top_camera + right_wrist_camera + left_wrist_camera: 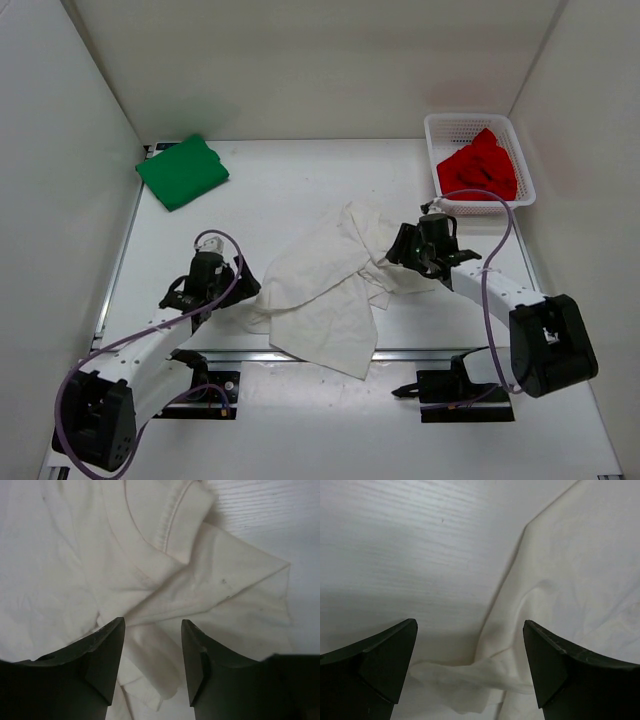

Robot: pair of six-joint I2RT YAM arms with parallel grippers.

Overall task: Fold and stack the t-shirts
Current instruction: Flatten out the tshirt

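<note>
- While the green t-shirt [182, 171] sits folded in the far left corner, that looks like one of three done, with nothing stacked on it yet.
- White t-shirt [320, 285] lies crumpled in the middle of the table [280, 190], and the red t-shirt [480, 165] is bunched in the basket [440, 128].
- Left gripper [470, 665] gapes wide over the white t-shirt's edge, holding nothing.
- Right gripper [152, 655] hangs parted above the rumpled cloth, empty too.

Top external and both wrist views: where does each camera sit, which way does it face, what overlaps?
Top external: above, behind the bases, looking down on table, green t-shirt, red t-shirt in basket; left arm and right arm show.
Left wrist: arm-mounted, down past the open left gripper at the white t-shirt's edge and table.
Right wrist: arm-mounted, down past the open right gripper at a collar.
Shared: all three show the white t-shirt.
</note>
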